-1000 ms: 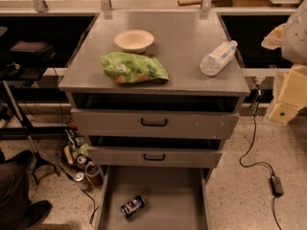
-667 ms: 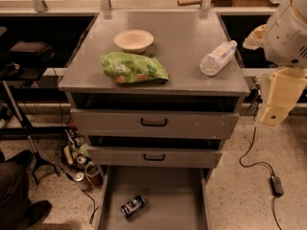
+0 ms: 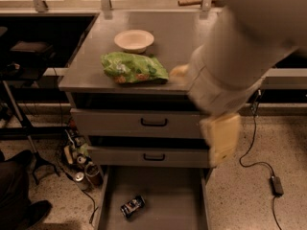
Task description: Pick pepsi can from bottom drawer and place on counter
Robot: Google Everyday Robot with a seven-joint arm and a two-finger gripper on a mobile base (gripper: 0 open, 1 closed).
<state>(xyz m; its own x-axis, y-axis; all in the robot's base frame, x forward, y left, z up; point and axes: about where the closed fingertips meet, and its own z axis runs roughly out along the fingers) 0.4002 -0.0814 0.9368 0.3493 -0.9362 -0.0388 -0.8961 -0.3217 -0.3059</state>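
Note:
The pepsi can (image 3: 133,206) lies on its side on the floor of the open bottom drawer (image 3: 168,190), towards the front left. The counter (image 3: 177,32) is the grey top of the cabinet. My arm sweeps in from the upper right, large and blurred, over the counter's right part. My gripper (image 3: 220,139) shows as the pale yellowish end hanging in front of the right side of the two upper drawers, well above and right of the can. It holds nothing that I can see.
A green chip bag (image 3: 134,68) and a white bowl (image 3: 134,40) sit on the counter's left half. Brownish cans and cables (image 3: 80,176) lie on the floor left of the drawers. A cable with a power adapter (image 3: 277,185) lies at the right. A dark shoe (image 3: 21,212) is at the lower left.
My arm has swung in from the right edge to the middle right, now covering the counter's right side and the clear bottle. The can has not moved.

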